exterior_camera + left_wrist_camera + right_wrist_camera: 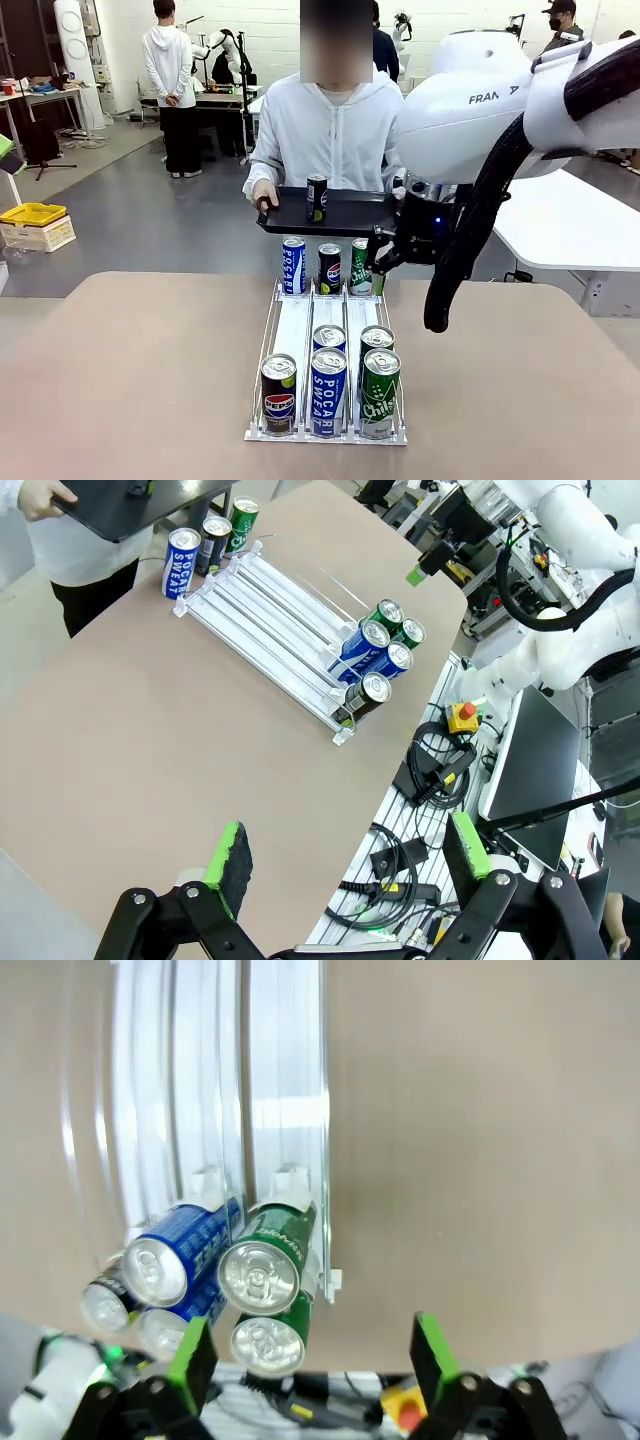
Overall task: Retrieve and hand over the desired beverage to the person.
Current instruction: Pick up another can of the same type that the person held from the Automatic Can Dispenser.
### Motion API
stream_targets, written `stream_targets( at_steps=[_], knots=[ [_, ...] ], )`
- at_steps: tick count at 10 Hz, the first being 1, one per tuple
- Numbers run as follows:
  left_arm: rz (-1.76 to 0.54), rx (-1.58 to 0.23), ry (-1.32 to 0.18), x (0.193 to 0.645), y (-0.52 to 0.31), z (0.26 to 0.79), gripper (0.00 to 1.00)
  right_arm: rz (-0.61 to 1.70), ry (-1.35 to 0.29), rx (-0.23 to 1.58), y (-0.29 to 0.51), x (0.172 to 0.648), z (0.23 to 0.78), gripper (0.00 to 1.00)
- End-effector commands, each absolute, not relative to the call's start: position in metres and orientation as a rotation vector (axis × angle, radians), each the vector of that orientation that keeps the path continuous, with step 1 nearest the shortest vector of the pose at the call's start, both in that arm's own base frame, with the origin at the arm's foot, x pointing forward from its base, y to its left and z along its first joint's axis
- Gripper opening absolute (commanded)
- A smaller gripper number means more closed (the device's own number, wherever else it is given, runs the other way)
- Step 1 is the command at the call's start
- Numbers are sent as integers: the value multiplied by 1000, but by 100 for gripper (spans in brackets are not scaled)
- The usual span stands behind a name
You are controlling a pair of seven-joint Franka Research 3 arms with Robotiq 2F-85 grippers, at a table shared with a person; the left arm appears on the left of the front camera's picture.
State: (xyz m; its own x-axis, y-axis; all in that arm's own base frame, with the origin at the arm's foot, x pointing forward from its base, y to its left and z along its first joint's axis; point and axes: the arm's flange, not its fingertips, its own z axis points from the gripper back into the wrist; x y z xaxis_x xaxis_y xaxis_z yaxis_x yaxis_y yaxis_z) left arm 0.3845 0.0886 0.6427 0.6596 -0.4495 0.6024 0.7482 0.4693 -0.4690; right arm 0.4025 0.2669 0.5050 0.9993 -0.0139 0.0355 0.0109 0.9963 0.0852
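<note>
Desk [120, 380] carries a clear three-lane can rack [297, 335] whose long axis runs toward the person [330, 130], who holds a black tray [350, 215] just beyond its far end. A dark Pepsi can [316, 197], likely the wanted drink, stands upright on that tray. The right gripper [312, 1345], pads apart and empty, hangs by the tray's right end. It is far nearer than the left gripper [350, 850], also spread, well apart from the rack. The front view gives the tray; the right wrist view looks down on green and blue cans [258, 1275] at the rack's near end.
</note>
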Motion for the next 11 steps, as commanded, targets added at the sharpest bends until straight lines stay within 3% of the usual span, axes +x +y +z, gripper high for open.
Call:
stream_targets(
  at_steps=[1,7,11],
  knots=[
    [-777,-803,-448,385,90,644,100,-26,-59,111,260,401,522,100],
    [-777,-803,-448,385,90,644,100,-27,-70,102,260,403,524,100],
    [-777,-803,-448,385,90,644,100,-114,-76,47,302,370,487,100]
  ],
)
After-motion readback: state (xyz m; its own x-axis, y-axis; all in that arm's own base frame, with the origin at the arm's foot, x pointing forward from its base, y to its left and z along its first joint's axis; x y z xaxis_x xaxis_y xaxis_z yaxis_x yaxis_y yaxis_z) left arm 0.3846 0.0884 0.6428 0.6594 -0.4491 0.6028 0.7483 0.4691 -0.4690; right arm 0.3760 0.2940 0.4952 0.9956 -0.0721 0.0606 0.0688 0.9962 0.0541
